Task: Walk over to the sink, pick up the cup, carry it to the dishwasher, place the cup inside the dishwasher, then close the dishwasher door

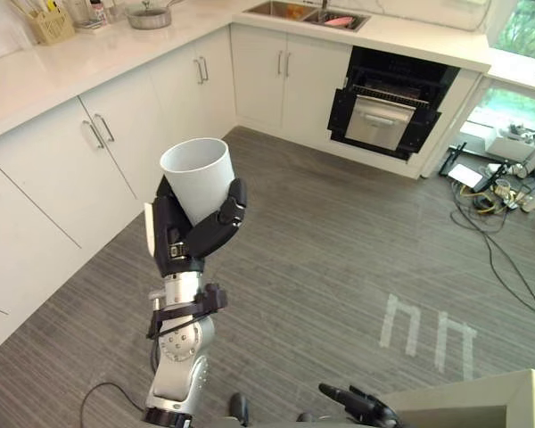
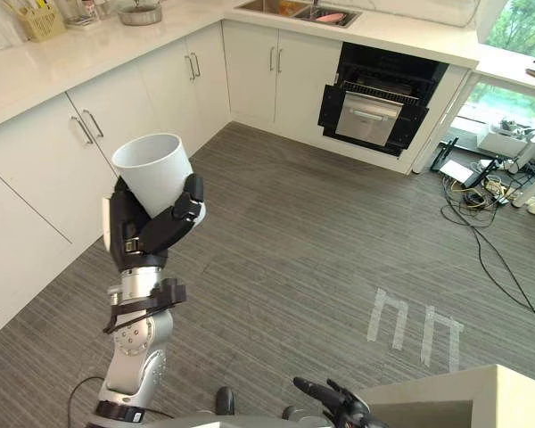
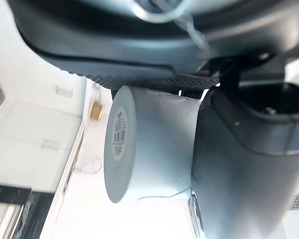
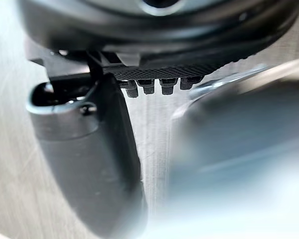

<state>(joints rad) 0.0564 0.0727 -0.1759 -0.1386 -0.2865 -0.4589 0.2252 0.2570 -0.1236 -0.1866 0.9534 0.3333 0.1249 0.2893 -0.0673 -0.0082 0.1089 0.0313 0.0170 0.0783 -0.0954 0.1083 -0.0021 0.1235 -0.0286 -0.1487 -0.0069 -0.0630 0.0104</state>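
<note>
1. Grey plank flooring (image 1: 339,241) is seen stretching between white base cabinets (image 1: 53,169) at 9 o'clock and the sink (image 1: 305,14), which is set in the white worktop (image 1: 71,62) at 12 o'clock.
2. The pick-up is judged done: the white cup (image 1: 196,176) is off the sink and is gripped by the left hand (image 1: 174,239).
3. The cup is held upright, mouth up, at about 10 o'clock from the middle of the head view. Its lower part is clamped between the curled fingers (image 1: 227,212) and the palm, and its rim stands clear above the hand.
4. In the left wrist view a barcode label (image 3: 119,132) is seen on the cup's base, with the thumb pressed against the cup's side.
5. The dishwasher (image 1: 388,111) is seen at 1 o'clock with its door down, well apart from the cup. The walk to it, the placing of the cup and the shutting of the door are judged left to do.
6. The right hand (image 1: 357,406) is seen low at 5 o'clock, its fingers loosely extended and nothing held.
</note>
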